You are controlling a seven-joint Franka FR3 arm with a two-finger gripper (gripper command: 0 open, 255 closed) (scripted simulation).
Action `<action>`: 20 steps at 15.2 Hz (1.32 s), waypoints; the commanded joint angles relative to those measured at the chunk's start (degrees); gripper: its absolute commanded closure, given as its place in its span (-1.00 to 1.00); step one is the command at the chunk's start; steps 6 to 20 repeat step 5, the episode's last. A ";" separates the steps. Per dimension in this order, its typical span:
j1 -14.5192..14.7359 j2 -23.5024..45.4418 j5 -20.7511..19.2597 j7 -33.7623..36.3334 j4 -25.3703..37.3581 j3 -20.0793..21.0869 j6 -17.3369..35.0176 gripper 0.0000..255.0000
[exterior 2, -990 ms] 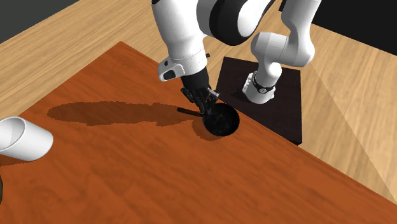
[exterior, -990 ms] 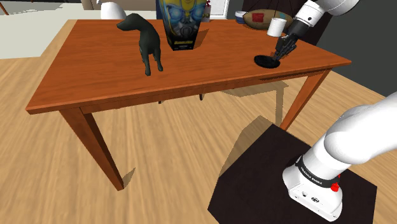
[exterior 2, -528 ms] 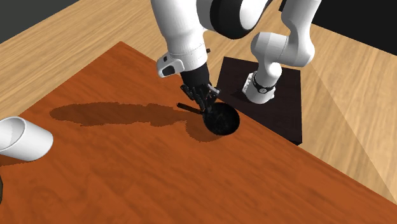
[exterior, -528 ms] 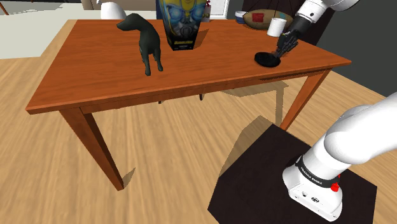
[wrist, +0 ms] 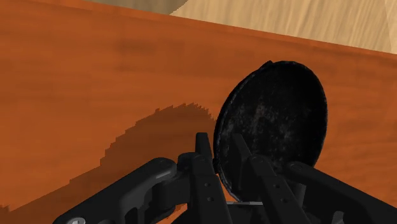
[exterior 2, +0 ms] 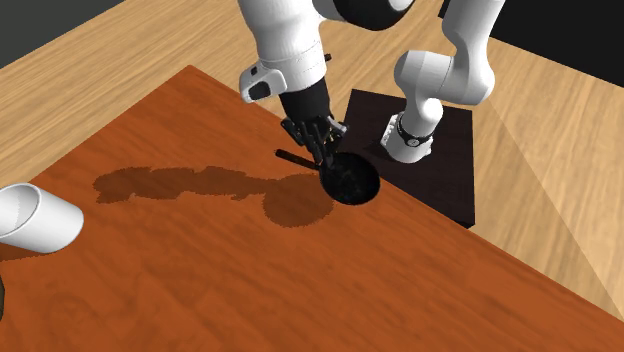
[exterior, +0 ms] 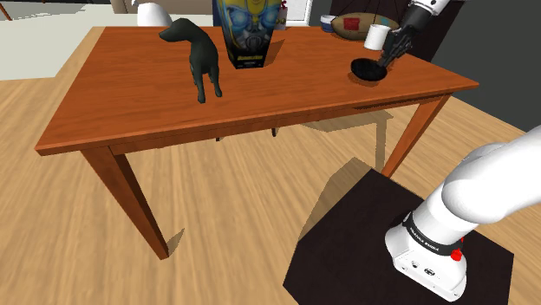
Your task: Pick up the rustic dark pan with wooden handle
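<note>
On the table (exterior: pixel 286 95) the dog figure (exterior: pixel 201 59) stands at the shoulder view's left, the box (exterior: pixel 248 30) behind it, the mug (exterior: pixel 375 36) far right, the pan (exterior: pixel 368 69) clasped in the tool (exterior: pixel 383 61) just before the mug.

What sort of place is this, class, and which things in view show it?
Probably a room in a home, perhaps a dining room: a wooden table stands on a plank floor, with a dark dog figurine and a white mug on it. The gripper clasps a dark pan.

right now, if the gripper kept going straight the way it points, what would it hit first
The gripper is shut on the pan; past that, probably the bare table top below it.
</note>
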 commanded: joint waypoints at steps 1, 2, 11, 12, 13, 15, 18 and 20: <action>0.10 0.02 0.02 0.50 1.62 0.14 -1.53 1.00; 0.15 0.09 0.06 0.69 2.44 0.17 -2.26 1.00; 0.21 0.19 0.10 0.90 3.39 0.20 -3.09 1.00; 0.21 0.19 0.10 0.90 3.39 0.20 -3.09 1.00; 0.21 0.19 0.10 0.90 3.39 0.20 -3.09 1.00; 0.21 0.19 0.10 0.90 3.39 0.20 -3.09 1.00; 0.21 0.19 0.10 0.90 3.39 0.20 -3.09 1.00; 0.21 0.19 0.10 0.90 3.39 0.20 -3.09 1.00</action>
